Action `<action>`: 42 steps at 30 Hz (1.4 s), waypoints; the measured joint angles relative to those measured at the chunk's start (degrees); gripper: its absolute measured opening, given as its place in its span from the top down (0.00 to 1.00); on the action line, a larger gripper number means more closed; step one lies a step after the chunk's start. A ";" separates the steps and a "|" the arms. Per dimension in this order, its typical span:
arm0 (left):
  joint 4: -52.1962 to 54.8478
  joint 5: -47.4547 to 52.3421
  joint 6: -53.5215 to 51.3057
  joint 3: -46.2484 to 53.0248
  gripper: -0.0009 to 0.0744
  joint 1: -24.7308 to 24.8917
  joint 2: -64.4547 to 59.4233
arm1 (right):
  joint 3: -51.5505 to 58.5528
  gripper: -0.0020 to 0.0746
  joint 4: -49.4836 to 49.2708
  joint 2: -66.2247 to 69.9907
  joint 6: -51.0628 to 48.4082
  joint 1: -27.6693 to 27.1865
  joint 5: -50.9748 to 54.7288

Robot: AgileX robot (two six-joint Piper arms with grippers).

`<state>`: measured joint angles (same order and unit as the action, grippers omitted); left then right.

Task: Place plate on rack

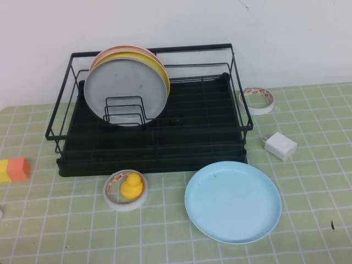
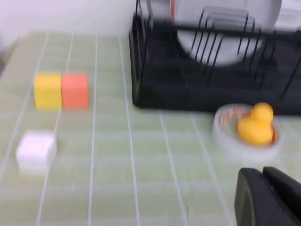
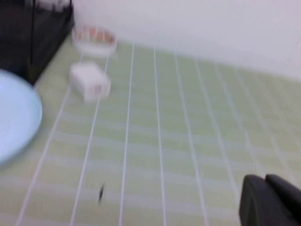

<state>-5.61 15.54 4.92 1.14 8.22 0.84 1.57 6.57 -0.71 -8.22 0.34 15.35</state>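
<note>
From the high view we see the large black wire dish rack (image 1: 148,110) with its black tray base at twelve o'clock on the green checked tablecloth (image 1: 308,242). Its upright dividers hold three plates on edge: a grey plate (image 1: 125,94) in front, a yellow plate (image 1: 157,69) behind it, a pink one (image 1: 110,54) at the back. The round light blue matte plate (image 1: 232,202) lies flat on the cloth at five o'clock from the rack, just beside its front edge. A roll of tape (image 1: 125,190) at seven o'clock holds a yellow rubber duck (image 1: 132,187) in its ring. A second tape roll (image 1: 258,99) carries red printing we cannot read. A white charger plug (image 1: 279,146) lies nearby.

In the left wrist view the left gripper (image 2: 265,197) hangs near the duck; its claw is shut and empty.

In the right wrist view the right gripper (image 3: 270,200) hangs over bare cloth, well apart from the plate; it too is shut and empty.
</note>
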 joint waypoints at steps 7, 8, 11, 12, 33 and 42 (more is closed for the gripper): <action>0.00 -22.35 0.00 0.01 0.99 0.00 0.00 | 0.00 0.98 0.00 0.00 0.00 0.00 -20.16; 0.00 -26.03 0.00 0.01 0.99 0.00 0.00 | 0.00 0.98 0.00 0.00 0.00 0.00 -23.29; 0.00 -35.46 0.00 0.01 0.99 0.00 0.00 | 0.00 0.98 0.00 0.00 0.00 0.00 -32.08; 0.00 -37.89 0.00 0.01 0.99 0.00 0.00 | 0.00 0.98 0.00 0.00 0.00 0.00 -34.38; 2.21 -6.80 0.90 -23.48 0.99 0.00 -5.60 | -21.71 0.98 -5.25 6.07 0.00 0.00 -0.43; -1.14 6.69 4.63 -28.76 0.99 0.00 -22.19 | -35.08 0.98 -16.56 32.98 -5.67 0.00 21.80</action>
<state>-6.75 22.23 9.54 -27.62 8.22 -21.34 -33.51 -9.99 32.27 -13.88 0.34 37.14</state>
